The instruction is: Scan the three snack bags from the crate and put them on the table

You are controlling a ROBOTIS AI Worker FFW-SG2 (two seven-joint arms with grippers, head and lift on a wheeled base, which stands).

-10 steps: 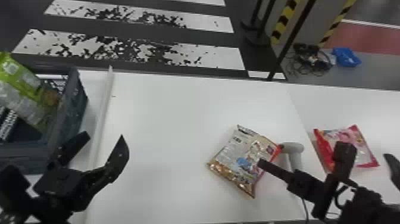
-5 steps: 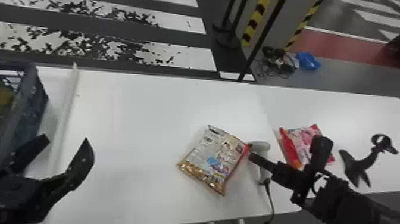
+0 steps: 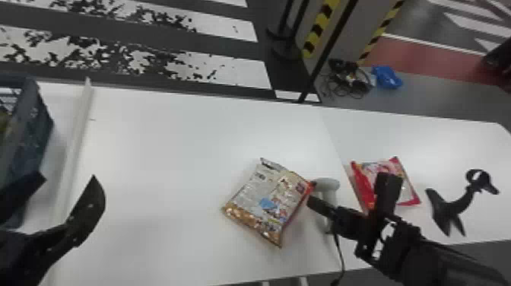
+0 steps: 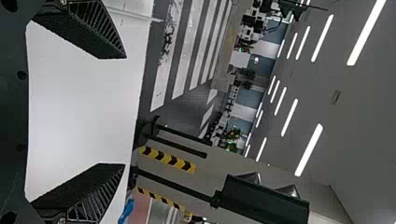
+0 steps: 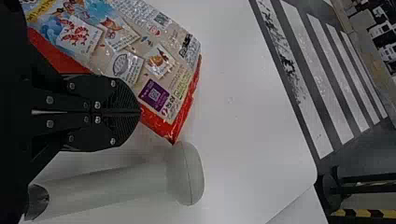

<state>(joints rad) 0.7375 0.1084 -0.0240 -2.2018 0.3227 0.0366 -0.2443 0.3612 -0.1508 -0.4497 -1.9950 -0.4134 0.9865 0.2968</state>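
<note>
R gripper [image 5: 140, 112], fingers pinched together w/ nothing seen btwn them, hangs at the red edge of the gold snack bag [image 3: 266, 201], which lies flat on the white table [image 3: 171, 152], w/ the scanner [image 3: 329, 184] just beside it. Should the hand drop or sweep from here, the closed fingers could shove the bag or knock the scanner askew, so tight is the spacing. A grab at the handle might also catch the bag's loose corner, and the cord [image 3: 339, 251], trailing to the near edge, could snag or drag on the lift. The shiny, creased wrapper may bend the code out of a clean read. L gripper [image 3: 68, 177], fingers wide apart and empty, waits near the crate [image 3: 32, 140]; a low reach could clip the wall.

Hard to make out: the crate is cut off at the frame's L edge, w/ a mere yellowish sliver [image 3: 3, 121] inside, poss. the third bag. The red snack bag [image 3: 410, 192], nr. the black stand [image 3: 450, 211], is partly masked by the R arm. Part of the scanner's handle is hidden too, and whether its head touches the bag's corner can't be told. Which bags have been scanned is likewise unclear.
</note>
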